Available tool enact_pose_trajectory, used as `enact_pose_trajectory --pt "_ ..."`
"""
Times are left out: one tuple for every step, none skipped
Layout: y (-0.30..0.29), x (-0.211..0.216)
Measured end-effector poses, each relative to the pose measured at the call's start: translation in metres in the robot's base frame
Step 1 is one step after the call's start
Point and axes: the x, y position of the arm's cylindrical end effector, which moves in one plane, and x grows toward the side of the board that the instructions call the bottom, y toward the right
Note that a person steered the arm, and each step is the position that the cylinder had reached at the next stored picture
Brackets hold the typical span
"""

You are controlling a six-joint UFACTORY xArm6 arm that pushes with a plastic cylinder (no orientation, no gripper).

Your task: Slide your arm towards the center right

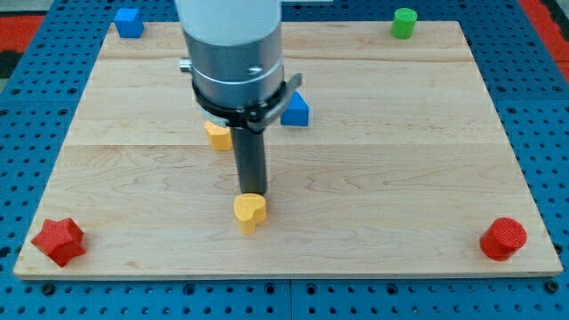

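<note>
My tip (250, 193) sits just left of the board's middle, touching the top edge of a yellow heart-shaped block (250, 212). Another yellow block (217, 135) lies up and left of the rod, partly hidden behind it. A blue block (296, 109) lies up and right of the rod, partly hidden by the arm's body. The wooden board (400, 160) stretches away to the view's right of the tip.
A blue cube (129, 21) sits at the top left corner, a green cylinder (404, 22) at the top right, a red star (59, 240) at the bottom left, a red cylinder (504, 238) at the bottom right.
</note>
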Motion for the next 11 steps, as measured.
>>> enact_pose_trajectory --pt "0.023 0.005" --pt "0.051 0.005" --pt "0.053 0.005" --pt "0.081 0.006" --pt "0.087 0.006" --pt "0.105 0.006" --pt "0.117 0.006" --pt "0.117 0.007" --pt "0.123 0.007" --pt "0.147 0.009" --pt "0.155 0.032"
